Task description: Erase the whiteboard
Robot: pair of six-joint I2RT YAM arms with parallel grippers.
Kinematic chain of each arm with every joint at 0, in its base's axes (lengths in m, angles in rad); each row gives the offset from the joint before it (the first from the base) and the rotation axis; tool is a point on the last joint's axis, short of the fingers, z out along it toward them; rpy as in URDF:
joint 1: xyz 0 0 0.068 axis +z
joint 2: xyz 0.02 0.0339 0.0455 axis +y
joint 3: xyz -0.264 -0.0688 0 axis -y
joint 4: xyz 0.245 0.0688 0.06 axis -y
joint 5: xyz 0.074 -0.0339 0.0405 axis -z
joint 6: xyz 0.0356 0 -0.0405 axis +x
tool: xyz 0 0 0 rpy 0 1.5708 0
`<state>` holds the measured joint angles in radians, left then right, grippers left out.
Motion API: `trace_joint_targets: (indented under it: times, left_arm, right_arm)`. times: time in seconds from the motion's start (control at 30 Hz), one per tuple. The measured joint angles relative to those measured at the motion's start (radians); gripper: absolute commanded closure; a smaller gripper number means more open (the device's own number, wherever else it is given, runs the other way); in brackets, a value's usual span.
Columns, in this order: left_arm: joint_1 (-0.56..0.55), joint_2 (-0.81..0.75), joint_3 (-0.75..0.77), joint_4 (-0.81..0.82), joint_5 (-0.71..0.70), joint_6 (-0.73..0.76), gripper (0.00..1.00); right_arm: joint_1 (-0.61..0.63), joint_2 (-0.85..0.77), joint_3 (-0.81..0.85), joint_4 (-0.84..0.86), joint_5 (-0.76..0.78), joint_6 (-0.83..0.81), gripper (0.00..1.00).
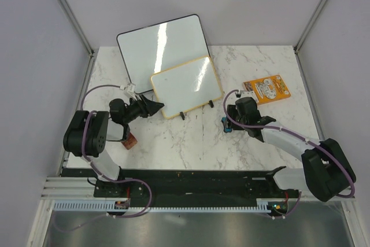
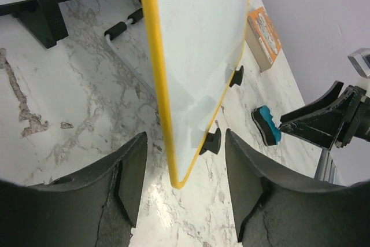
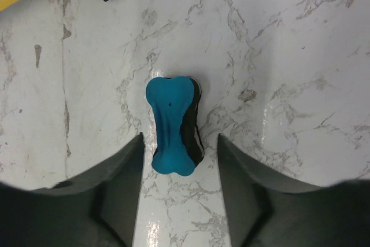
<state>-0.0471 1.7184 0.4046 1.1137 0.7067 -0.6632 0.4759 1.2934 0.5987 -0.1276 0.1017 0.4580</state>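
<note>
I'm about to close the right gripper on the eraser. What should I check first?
1. Right gripper open: ok.
2. Eraser centred lengthwise between its fingers: ok.
3. Fingers low enough to catch the eraser's sides: cannot tell.
4. Whiteboard upright on its feet: ok.
5. Whiteboard braced by the left gripper: not ok; the jaws straddle its yellow edge but are open.
6. Marks to erase located: cannot tell; glare covers a narrow streak of the surface.
</note>
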Motion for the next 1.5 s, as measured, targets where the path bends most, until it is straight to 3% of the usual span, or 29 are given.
trace_joint_targets:
  times: [0.13,0.23,0.27,0.3,0.33,0.43,0.53,0.67,0.77,1.03,1.5]
  left_arm:
    - [0.0,-0.081,-0.041,-0.003,-0.005,0.008,0.37]
    - [0.0,-0.177,-0.079,-0.036,-0.043,0.019,0.46]
    - [0.0,-0.214,-0.095,-0.048,-0.058,0.022,0.57]
    - [0.0,-0.253,-0.114,-0.063,-0.077,0.024,0.61]
    - [0.0,-0.296,-0.134,-0.086,-0.091,0.027,0.63]
    - [-0.011,-0.434,-0.192,-0.168,-0.151,0.029,0.81]
    - [-0.077,-0.591,-0.249,-0.267,-0.224,0.029,0.98]
    - [-0.233,-0.748,-0.297,-0.369,-0.327,0.024,0.98]
    - [-0.322,-0.753,-0.304,-0.411,-0.395,0.023,0.98]
    - [-0.471,-0.48,-0.238,-0.454,-0.513,0.023,0.98]
    - [-0.551,-0.114,-0.05,-0.352,-0.648,-0.016,0.98]
  right_arm:
    - [0.0,-0.033,-0.003,0.0,0.0,-0.001,0.28]
    - [0.0,-0.06,-0.003,0.002,0.006,-0.002,0.32]
    - [0.0,-0.064,-0.003,0.005,0.008,-0.002,0.46]
    - [0.0,-0.066,-0.002,0.01,0.009,-0.002,0.53]
    - [0.0,-0.066,-0.002,0.016,0.01,-0.006,0.69]
    - [0.0,-0.034,0.018,0.037,0.01,-0.008,1.0]
    - [0.0,0.049,0.075,0.056,0.012,-0.019,1.0]
    - [0.0,0.181,0.145,0.089,0.04,-0.024,1.0]
    - [0.0,0.26,0.175,0.104,0.05,-0.022,1.0]
    - [0.0,0.371,0.233,0.164,0.046,0.005,1.0]
    - [0.0,0.475,0.299,0.256,0.081,0.019,1.0]
